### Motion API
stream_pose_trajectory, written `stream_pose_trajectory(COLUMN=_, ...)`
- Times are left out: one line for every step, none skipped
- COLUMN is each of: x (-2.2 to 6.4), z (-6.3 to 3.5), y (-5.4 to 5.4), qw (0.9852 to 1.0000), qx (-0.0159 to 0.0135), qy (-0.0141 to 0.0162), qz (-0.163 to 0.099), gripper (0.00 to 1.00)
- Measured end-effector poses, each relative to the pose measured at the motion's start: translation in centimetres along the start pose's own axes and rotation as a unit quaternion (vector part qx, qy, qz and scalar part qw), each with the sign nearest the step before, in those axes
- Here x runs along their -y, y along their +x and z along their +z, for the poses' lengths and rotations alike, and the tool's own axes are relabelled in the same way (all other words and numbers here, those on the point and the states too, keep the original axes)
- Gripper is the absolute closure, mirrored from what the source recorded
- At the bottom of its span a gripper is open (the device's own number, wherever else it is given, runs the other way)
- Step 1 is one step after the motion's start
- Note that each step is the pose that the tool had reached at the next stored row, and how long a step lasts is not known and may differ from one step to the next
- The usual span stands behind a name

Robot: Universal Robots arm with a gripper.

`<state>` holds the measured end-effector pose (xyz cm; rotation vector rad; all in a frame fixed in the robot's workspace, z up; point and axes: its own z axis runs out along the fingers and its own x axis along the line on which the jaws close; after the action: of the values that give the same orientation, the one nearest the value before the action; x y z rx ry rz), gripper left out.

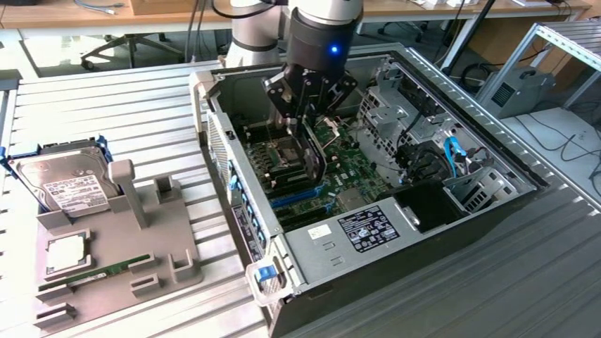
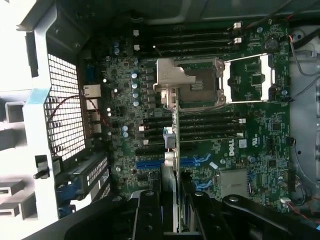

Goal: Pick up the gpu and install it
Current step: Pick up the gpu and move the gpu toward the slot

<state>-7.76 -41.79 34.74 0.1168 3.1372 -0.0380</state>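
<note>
Inside the open PC case (image 1: 423,278), above the motherboard (image 1: 355,174): gripper (image 1: 302,121) clenched on the gpu (image 1: 316,158), card held on edge and tilted. In the wrist view the card (image 2: 175,127) runs out from between the fingers (image 2: 150,212), silver bracket (image 2: 172,75) at the far end, blue slot (image 2: 150,163) under it. Can't tell if the card edge touches the board. Close around it in the case: CPU socket (image 2: 202,90), black memory slots (image 2: 210,131), red wire (image 2: 97,112) by the rear grille. Drive cage (image 1: 399,105) and blue cable (image 1: 454,156) sit along the case's right-hand end. Outside the case, to the exterior view's left: grey fixture (image 1: 141,239) with hard drive (image 1: 66,184) and memory stick (image 1: 98,270).
</note>
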Motion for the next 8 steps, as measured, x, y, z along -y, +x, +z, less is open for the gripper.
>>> stream_pose_trajectory(x=-0.06, z=0.05, y=-0.2, qw=1.0, qx=0.0, qy=0.0, qz=0.0, gripper=0.73)
stream_pose_trajectory(x=-0.11, z=0.1, y=-0.4, qw=1.0, qx=0.0, qy=0.0, qz=0.0, gripper=0.73)
stream_pose_trajectory(x=-0.18, z=0.16, y=-0.6, qw=1.0, qx=0.0, qy=0.0, qz=0.0, gripper=0.73)
stream_pose_trajectory(x=-0.27, z=0.22, y=-0.9, qw=1.0, qx=-0.0001, qy=0.0, qz=0.0, gripper=0.73)
stream_pose_trajectory(x=-0.32, z=0.26, y=-1.0, qw=1.0, qx=-0.0001, qy=0.0, qz=0.0, gripper=0.73)
stream_pose_trajectory(x=-0.38, z=0.3, y=-1.2, qw=1.0, qx=-0.0001, qy=0.0, qz=0.0, gripper=0.73)
stream_pose_trajectory(x=-0.46, z=0.36, y=-1.5, qw=1.0, qx=-0.0002, qy=0.0, qz=0.0, gripper=0.73)
stream_pose_trajectory(x=-0.54, z=0.42, y=-1.7, qw=1.0, qx=-0.0002, qy=0.0, qz=0.0, gripper=0.73)
